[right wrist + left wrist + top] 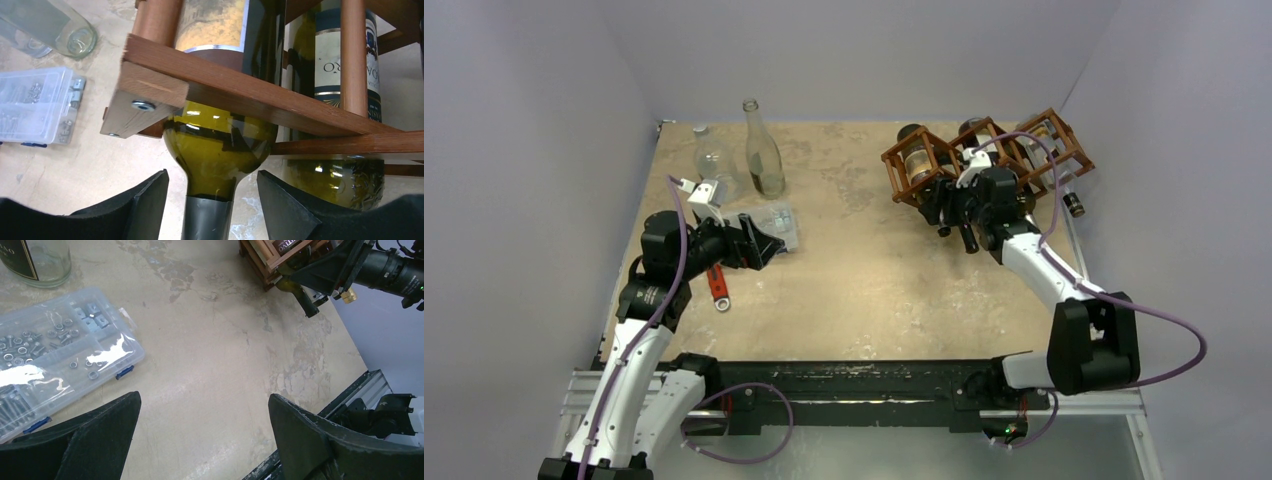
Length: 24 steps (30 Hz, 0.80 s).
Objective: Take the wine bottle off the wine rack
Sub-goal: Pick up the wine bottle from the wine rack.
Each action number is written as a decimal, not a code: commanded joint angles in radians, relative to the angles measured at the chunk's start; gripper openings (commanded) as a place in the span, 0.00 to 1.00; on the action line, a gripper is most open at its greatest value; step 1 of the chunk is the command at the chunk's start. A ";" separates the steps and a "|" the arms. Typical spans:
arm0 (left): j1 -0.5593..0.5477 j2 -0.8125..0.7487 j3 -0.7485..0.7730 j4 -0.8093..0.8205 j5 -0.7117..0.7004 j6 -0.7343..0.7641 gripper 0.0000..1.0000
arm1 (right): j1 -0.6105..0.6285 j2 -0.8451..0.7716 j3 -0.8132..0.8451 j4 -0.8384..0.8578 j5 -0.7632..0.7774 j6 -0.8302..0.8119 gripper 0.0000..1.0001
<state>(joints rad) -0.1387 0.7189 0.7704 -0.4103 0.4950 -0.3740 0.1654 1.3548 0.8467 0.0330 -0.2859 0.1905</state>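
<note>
Green glass wine bottle [220,145], neck between half-open right fingers [145,205] at six o'clock, may snag the reddish-brown wooden rack [225,87] if tilted.

Label [327,65] on right-hand bottle [330,180] in wine rack [225,90]: partial "OAR"; other labels unreadable.

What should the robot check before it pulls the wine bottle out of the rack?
1. Is the right pincer around the neck of the wine bottle? Ok, it straddles the neck.
2. Is it squeezing the neck? Not ok, gaps show on both sides.
3. Is the bottle lying in the wine rack? Ok.
4. Is the neighbouring bottle apart from it? Ok, it lies in its own cell.
5. Is the left pincer out of the way? Ok, it is open, near the plastic box.
</note>
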 commanded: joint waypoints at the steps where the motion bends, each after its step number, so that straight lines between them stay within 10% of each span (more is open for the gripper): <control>1: -0.002 0.000 0.022 0.015 -0.001 0.015 1.00 | 0.010 0.015 0.008 0.049 0.031 0.014 0.68; 24: -0.002 0.001 0.020 0.013 -0.007 0.017 1.00 | 0.022 0.052 0.021 0.057 0.042 0.009 0.45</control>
<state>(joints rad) -0.1387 0.7208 0.7704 -0.4126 0.4934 -0.3737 0.1833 1.4063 0.8467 0.0528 -0.2516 0.2020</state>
